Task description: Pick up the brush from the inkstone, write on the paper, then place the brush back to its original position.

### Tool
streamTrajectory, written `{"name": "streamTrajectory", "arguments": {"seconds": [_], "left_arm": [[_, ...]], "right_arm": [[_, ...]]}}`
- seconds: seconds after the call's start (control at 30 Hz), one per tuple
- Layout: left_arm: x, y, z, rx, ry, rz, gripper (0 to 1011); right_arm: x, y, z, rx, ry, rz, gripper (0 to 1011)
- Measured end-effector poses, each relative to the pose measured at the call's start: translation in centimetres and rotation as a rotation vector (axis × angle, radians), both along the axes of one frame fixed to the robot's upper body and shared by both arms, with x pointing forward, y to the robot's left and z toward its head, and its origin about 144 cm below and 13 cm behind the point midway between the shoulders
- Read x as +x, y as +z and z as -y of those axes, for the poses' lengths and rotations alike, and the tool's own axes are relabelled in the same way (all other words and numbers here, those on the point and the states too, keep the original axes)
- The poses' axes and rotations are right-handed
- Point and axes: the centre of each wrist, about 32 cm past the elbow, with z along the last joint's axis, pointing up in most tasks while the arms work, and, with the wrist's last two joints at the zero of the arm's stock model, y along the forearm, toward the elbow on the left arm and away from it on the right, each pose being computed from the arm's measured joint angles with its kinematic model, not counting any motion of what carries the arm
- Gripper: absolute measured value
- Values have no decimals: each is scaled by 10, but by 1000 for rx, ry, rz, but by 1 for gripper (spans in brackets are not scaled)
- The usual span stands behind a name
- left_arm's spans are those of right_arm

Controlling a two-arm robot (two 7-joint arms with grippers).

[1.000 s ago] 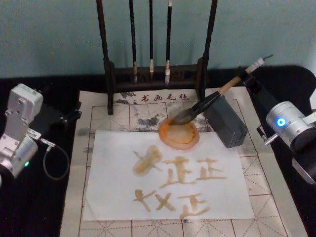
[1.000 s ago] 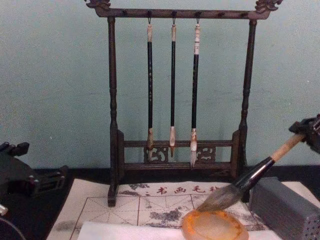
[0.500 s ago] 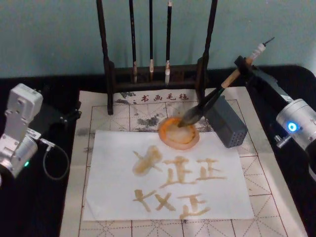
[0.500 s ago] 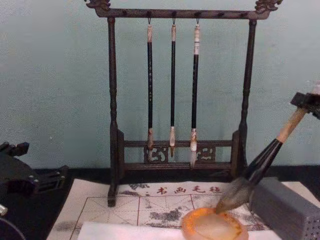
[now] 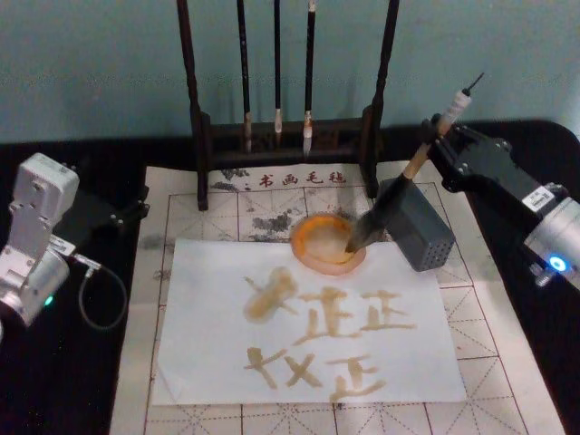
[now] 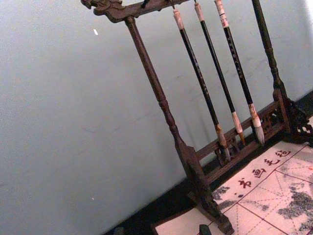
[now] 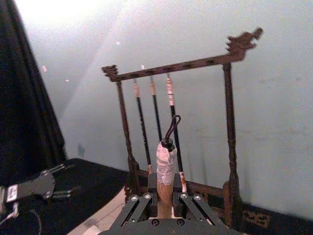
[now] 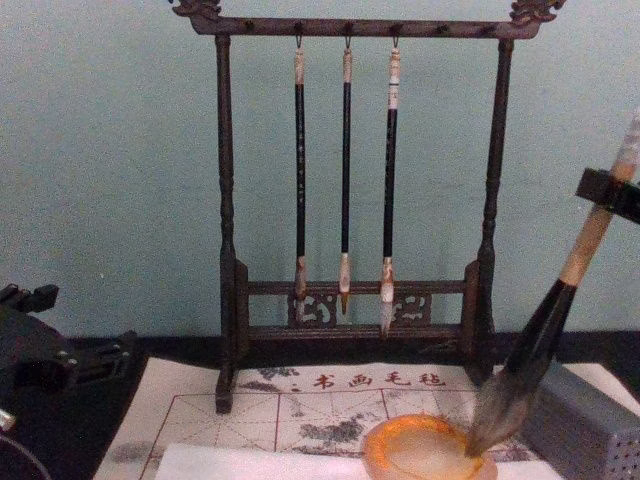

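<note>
Read the black tabletop (image 5: 54, 381) as a clock face from the head view, with 12 o'clock at the far wall. A beige felt mat printed with a red grid and red characters (image 5: 181, 204) covers its middle. At the mat's 12 o'clock edge stands a tall dark carved wooden brush rack (image 8: 225, 200). Three thin dark brushes with pale ends (image 8: 346, 170) hang upright from its top bar.

A white sheet of paper (image 5: 208, 299) lies flat on the mat's 6 o'clock half and carries amber-brown strokes and characters. At 9 o'clock, off the mat, the silver left arm is parked, and the left gripper (image 5: 134, 207) has its black fingers spread apart and holds nothing.

A grey rectangular block with dotted holes (image 5: 417, 227) sits just at 2 o'clock of the centre. It lies just beside the small round shallow inkstone with an orange-amber rim and pale inside (image 5: 306, 256). The inkstone sits at the paper's 12 o'clock edge.

The right gripper (image 5: 441, 136) hangs above the mat's 2 o'clock corner. It is clamped narrowly on the light-wood upper handle of the large calligraphy brush with a black middle section and bushy grey bristles (image 5: 385, 204). The brush tilts steeply, its taped top leaning toward 1 o'clock. Its bristle tip is down at the inkstone's 3 o'clock side, inside the rim.
</note>
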Motion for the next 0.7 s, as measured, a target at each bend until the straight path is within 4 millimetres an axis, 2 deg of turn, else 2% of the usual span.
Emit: {"name": "streamTrajectory", "arguments": {"seconds": [0.7], "left_arm": [[0, 0, 0, 0, 0, 0, 1001]], "right_arm": [[-41, -1, 27, -115, 178, 133, 185]]}}
